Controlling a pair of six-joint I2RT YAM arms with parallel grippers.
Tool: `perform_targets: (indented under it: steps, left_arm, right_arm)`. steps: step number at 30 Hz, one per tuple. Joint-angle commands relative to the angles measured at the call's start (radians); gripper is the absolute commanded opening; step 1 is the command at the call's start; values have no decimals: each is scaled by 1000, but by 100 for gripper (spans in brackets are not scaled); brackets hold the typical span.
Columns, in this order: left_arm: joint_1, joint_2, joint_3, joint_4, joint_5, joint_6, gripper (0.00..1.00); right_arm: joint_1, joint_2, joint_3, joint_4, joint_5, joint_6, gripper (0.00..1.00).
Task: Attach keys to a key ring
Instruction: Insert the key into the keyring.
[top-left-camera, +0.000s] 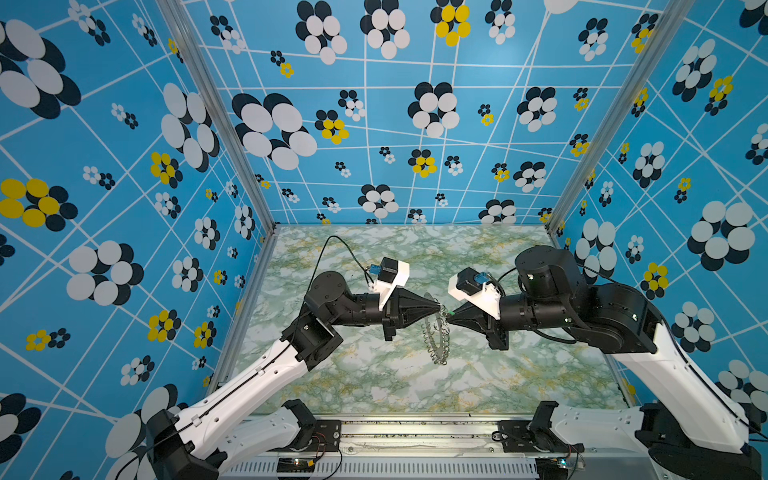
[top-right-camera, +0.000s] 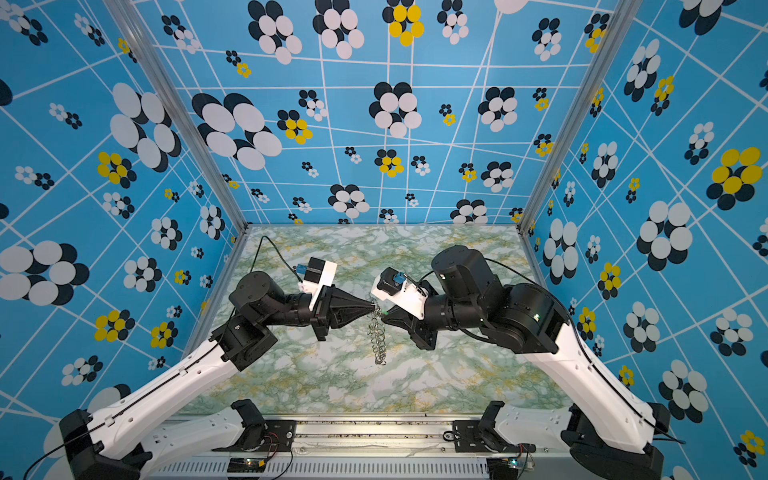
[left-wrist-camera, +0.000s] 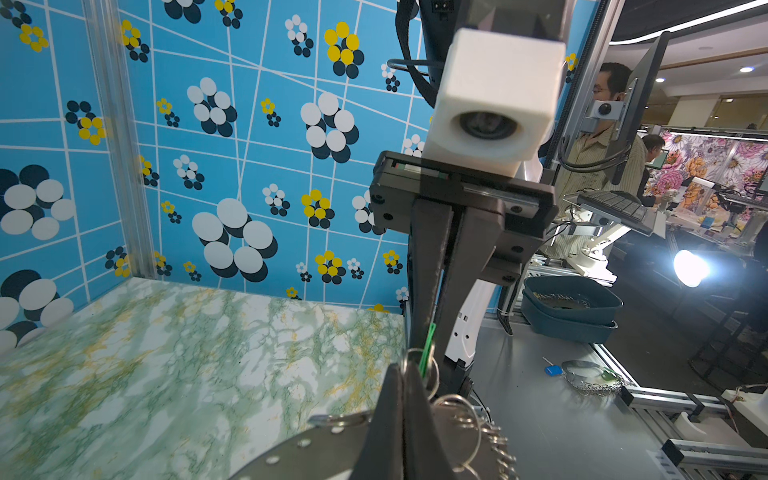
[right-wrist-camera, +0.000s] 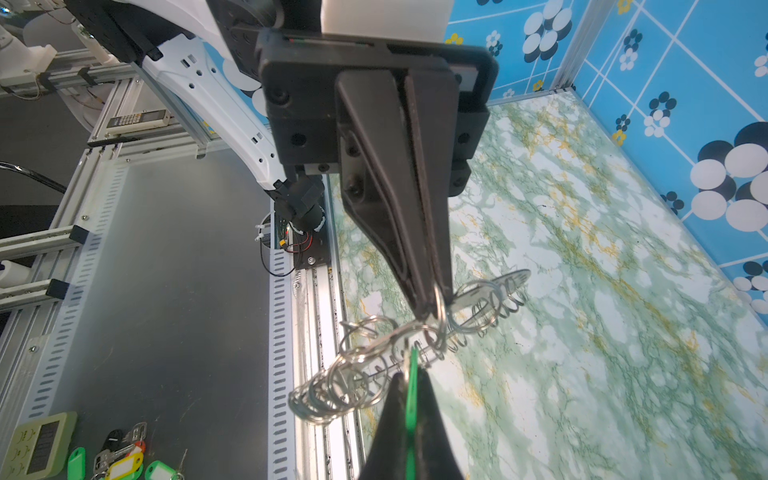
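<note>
Both arms met over the middle of the marbled surface (top-left-camera: 374, 386), their tips nearly touching in both top views.

Left pincer (top-left-camera: 438, 308) (top-right-camera: 373, 308): jaws pressed together, clamped on one of the small wire loops (right-wrist-camera: 439, 301) at the upper edge of the key ring (top-left-camera: 436, 338) (top-right-camera: 377, 338). The ring hung below the tips, turned nearly edge-on to both top views, with its fringe of loops showing down its length. Its lower edge hung well clear of the surface.

Right pincer (top-left-camera: 451, 314) (top-right-camera: 384, 318): jaws closed on the green key tag (right-wrist-camera: 412, 388), held flat between the fingers with only its end protruding. In a top view the tag showed as a small green fleck (top-left-camera: 452, 311) at the tips.

In the right wrist view the tag's free end stood among the ring's loops, just beside the left pincer's (right-wrist-camera: 432, 307) tips. In the left wrist view the tag (left-wrist-camera: 427, 349) appeared as a thin green strip against the held loop (left-wrist-camera: 432, 376). Whether it had passed through any loop could not be determined.

Spare coloured tags (right-wrist-camera: 124, 463) lay outside the enclosure.
</note>
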Motion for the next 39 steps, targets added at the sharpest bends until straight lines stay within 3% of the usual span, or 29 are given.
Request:
perform_targets:
  steps: [1, 30, 39]
  left_arm:
    - [-5, -31, -2, -9, 0, 26, 0]
    - [-26, -53, -6, -25, -3, 29, 0]
    - [-26, -67, -23, -60, -30, 63, 0]
  right_arm:
    - [4, -16, 40, 13, 19, 13, 0]
    - [4, 25, 60, -33, 164, -9, 0]
    - [4, 38, 132, -45, 122, -13, 0]
